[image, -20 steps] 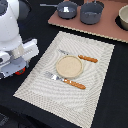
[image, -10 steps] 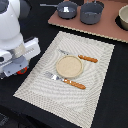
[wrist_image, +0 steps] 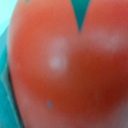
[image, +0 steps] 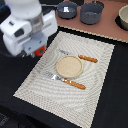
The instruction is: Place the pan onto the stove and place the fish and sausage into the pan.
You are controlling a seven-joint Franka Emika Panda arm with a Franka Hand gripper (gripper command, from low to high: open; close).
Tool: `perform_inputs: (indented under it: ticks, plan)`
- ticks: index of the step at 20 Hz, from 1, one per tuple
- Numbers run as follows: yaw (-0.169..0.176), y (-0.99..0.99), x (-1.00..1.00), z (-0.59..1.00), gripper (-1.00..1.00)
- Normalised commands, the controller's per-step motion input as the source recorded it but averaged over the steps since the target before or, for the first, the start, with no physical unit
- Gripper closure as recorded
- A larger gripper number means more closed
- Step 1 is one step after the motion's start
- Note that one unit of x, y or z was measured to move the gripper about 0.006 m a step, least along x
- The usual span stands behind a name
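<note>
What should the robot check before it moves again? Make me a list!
1. Pan on the stove: ok, it sits on the board.
2. Sausage near the arm: ok, red fills the wrist view; a red bit shows below the arm.
3. Fingers closed on the sausage: cannot tell, they are hidden.
4. Fish located: cannot tell, not seen in either view.
5. Plate, fork and knife untouched on the placemat: ok.

The claw is hidden behind the white arm [image: 27,25] in the exterior view, so its jaws cannot be judged. Only a red sliver of the sausage [image: 40,50] is seen below that arm. The wrist view is filled by the blurred sausage [wrist_image: 65,70], its outline cut off by the edges.
</note>
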Motion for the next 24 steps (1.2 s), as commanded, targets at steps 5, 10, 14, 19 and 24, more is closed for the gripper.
perform_inputs:
  ticks: [5, 10, 14, 19, 24]
  plan:
    - [0.0, 0.97, -0.06, 0.01, 1.0]
    - [0.0, 0.96, -0.11, 0.0, 1.0]
    - [0.0, 0.95, -0.16, 0.11, 1.0]
    - [0.0, 0.95, -0.15, 0.25, 1.0]
    - [0.0, 0.95, -0.16, 0.24, 1.0]
